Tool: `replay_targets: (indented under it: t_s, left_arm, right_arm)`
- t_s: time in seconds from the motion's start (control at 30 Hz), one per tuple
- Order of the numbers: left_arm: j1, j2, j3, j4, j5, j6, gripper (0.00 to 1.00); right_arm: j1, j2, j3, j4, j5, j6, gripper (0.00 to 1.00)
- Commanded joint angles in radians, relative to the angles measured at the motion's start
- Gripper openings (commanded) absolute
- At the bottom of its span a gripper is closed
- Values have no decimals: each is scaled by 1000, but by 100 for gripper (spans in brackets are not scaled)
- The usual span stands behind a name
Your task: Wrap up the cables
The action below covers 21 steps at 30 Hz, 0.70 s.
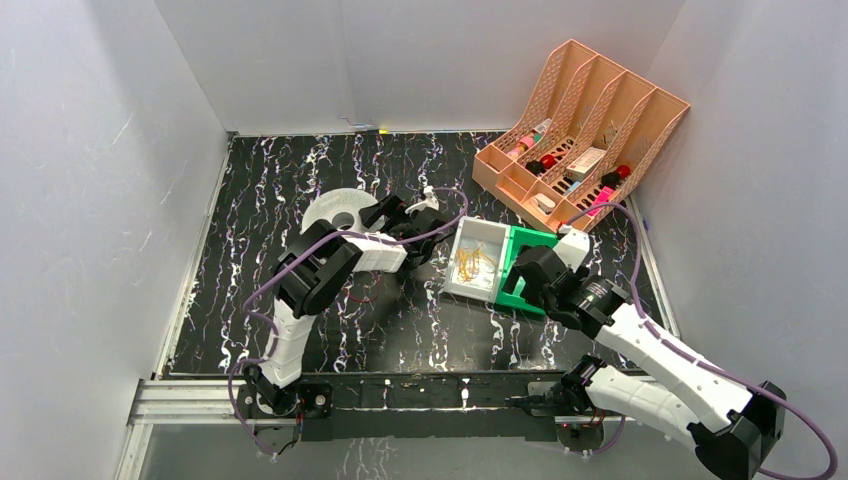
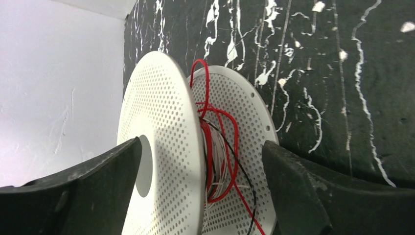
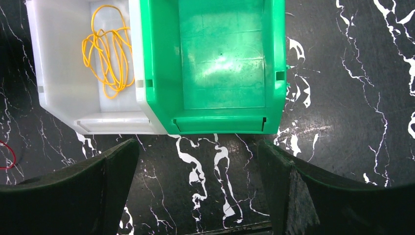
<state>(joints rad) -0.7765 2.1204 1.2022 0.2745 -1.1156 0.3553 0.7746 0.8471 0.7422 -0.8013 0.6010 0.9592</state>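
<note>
Your left pincer point(image 2: 200, 147) stands wide open with nothing in its grasp; its two fingers frame the white perforated spool point(image 2: 161, 122), which lies flat on the desk point(image 2: 342, 73) close to the wall. The cables point(image 2: 210, 112) sit mostly on that spool: several red turns lie around the hub between the two discs, but they are slack, one loop pokes up past the rim, and a tail runs off the bottom of the left wrist view beside a thin black strand. So the winding looks largely done but untidy, and you probably have to draw in that loose loop and tail. Your right pincer point(image 3: 195, 147) is also fully open and empty, hovering near the green bin point(image 3: 225, 58) and the white bin point(image 3: 54, 73) holding yellow wires point(image 3: 107, 58).
</note>
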Motion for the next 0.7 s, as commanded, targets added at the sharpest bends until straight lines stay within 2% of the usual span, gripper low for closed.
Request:
replay_targets:
  t_s: [0.0, 0.23, 0.5, 0.67]
  left_arm:
    - [-11, -40, 7, -101, 107, -130, 98]
    - [-30, -81, 31, -197, 160, -226, 98]
    - [-30, -139, 73, -322, 360, -367, 98]
    - [-29, -171, 91, -362, 455, -431, 98]
  right_arm:
    - [-2, -38, 5, -29, 37, 26, 98]
    - [-2, -11, 14, -52, 22, 51, 98]
    - [-2, 43, 57, -74, -8, 58, 98]
    - [-2, 77, 86, -61, -46, 8, 98]
